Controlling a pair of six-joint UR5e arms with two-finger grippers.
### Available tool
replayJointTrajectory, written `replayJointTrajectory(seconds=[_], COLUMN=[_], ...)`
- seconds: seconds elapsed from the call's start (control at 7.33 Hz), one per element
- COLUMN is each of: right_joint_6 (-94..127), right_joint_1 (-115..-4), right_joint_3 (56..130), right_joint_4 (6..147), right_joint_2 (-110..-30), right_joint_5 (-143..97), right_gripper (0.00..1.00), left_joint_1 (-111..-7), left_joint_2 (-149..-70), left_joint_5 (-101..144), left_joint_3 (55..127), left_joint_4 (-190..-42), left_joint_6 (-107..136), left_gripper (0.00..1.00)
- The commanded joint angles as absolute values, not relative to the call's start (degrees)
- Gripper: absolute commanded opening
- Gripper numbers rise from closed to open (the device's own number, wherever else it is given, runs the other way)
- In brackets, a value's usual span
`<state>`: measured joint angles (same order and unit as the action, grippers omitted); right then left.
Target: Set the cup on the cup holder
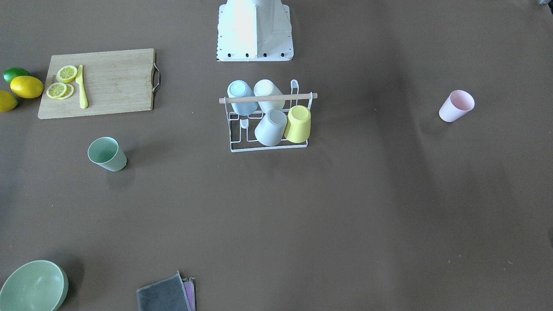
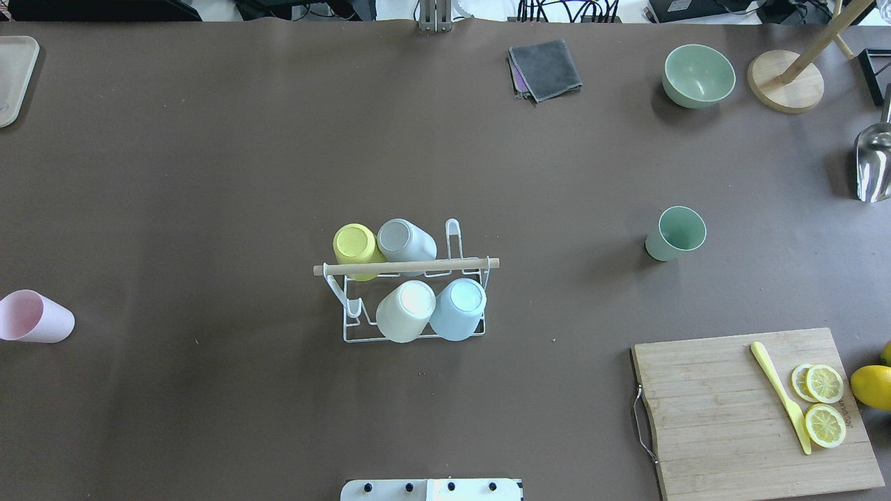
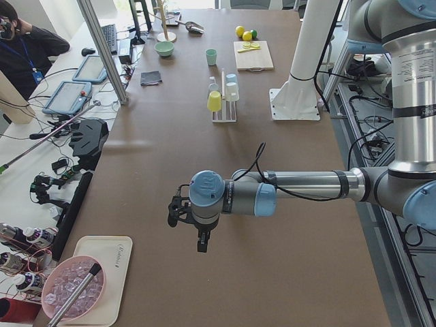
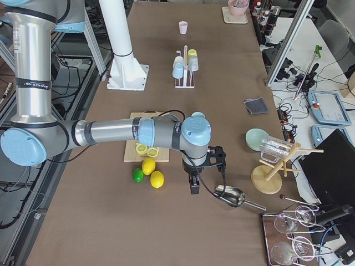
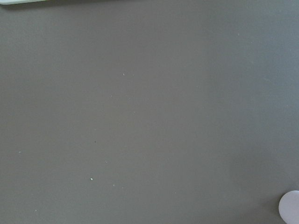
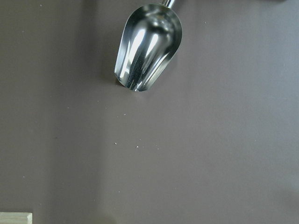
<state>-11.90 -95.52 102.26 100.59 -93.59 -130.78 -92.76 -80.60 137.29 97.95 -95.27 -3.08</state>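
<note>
Overhead exterior: cup holder at mid-bench, wooden rod across its top.
On the holder: four cups upside down (yellow cup, grey cup, cream cup, blue cup); two bare prongs at opposite corners.
Green cup: upright, well apart from the holder on the robot's right.
Pink cup: well apart from the holder on the robot's left.
Left gripper: over bare bench, beyond the pink cup from the holder; cannot tell how far open (seen only from the side).
Right gripper: far from the holder, above a metal scoop; opening likewise cannot tell.
</note>
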Motion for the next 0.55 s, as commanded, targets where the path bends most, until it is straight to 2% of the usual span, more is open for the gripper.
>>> replayJointTrajectory(seconds=[0.0,0.41], right_joint_6=[-10.0,-8.4], right_joint_1=[-90.0,-89.7], right_joint_3=[102.7,102.6], right_joint_4=[101.1,100.9], right_joint_2=[-91.8,-92.1], right_joint_5=[-130.8,-131.8], right_gripper=[1.0,1.0], left_joint_1=[-92.7,-92.5], left_joint_2=[-80.6,-81.5], left_joint_5=[137.3,137.4], left_joint_3=[97.6,99.3], left_joint_4=[-95.3,-95.4], left_joint_6=[-3.1,-3.4], left_gripper=[0.99,0.99])
